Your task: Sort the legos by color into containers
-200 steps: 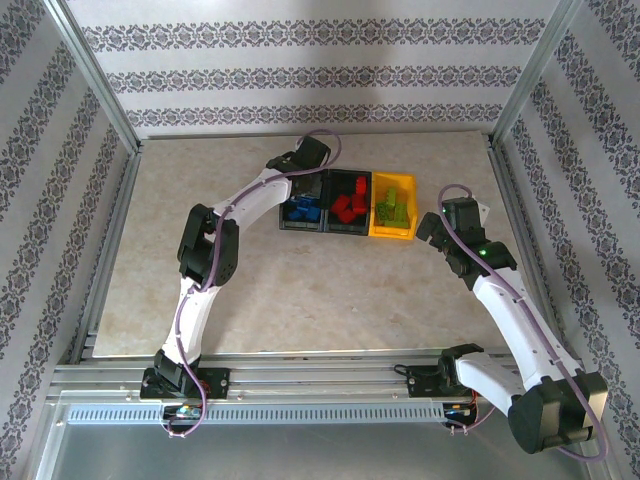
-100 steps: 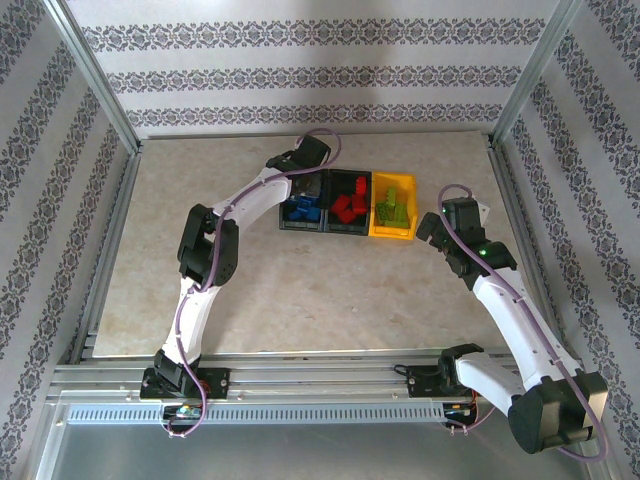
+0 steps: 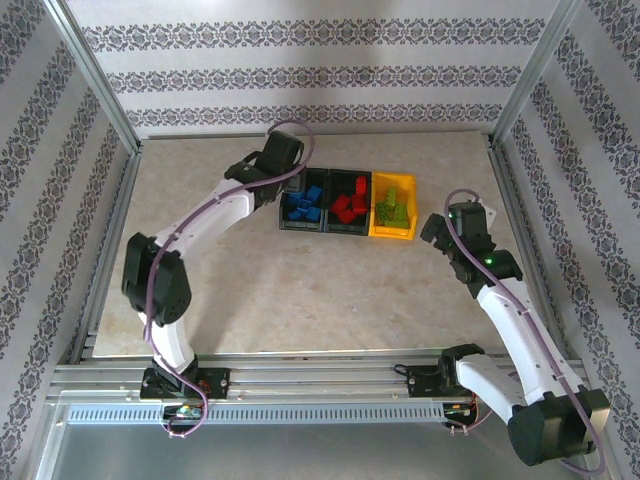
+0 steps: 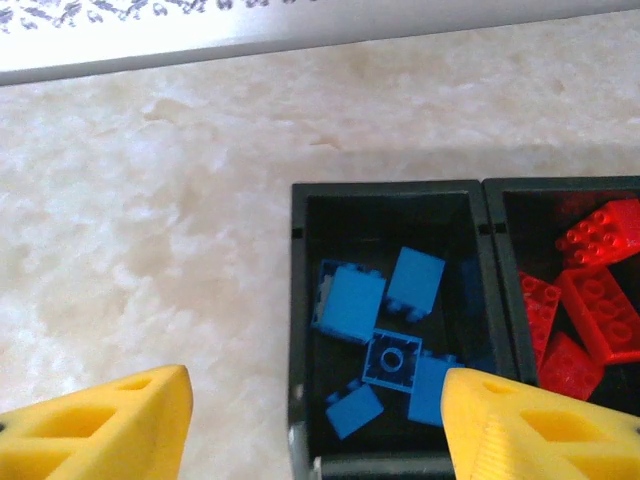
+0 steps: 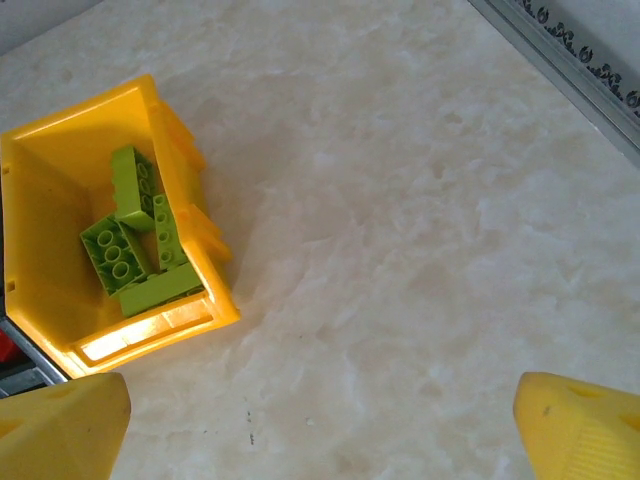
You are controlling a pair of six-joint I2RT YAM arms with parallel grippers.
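Three joined containers stand at the table's far middle. The left black bin [image 3: 283,222] [image 4: 297,300] holds several blue legos [image 3: 301,206] [image 4: 384,338]. The middle black bin [image 3: 350,228] [image 4: 560,184] holds red legos [image 3: 350,204] [image 4: 595,290]. The yellow bin [image 3: 391,233] [image 5: 40,200] holds lime green legos [image 3: 392,207] [image 5: 135,240]. My left gripper [image 3: 290,183] [image 4: 315,440] hangs open above the blue bin's left wall, nothing between its yellow fingers [image 4: 110,430]. My right gripper [image 3: 436,228] [image 5: 320,440] is wide open over bare table, right of the yellow bin.
The marble-patterned tabletop [image 3: 300,290] is bounded by a metal frame, with a rail [image 5: 570,70] close on the right and patterned walls behind. I see no loose bricks on the table around the bins.
The left arm's elbow has swung out to the left and its gripper has shifted left over the blue bin while its jaws opened wider. The right arm has barely moved.
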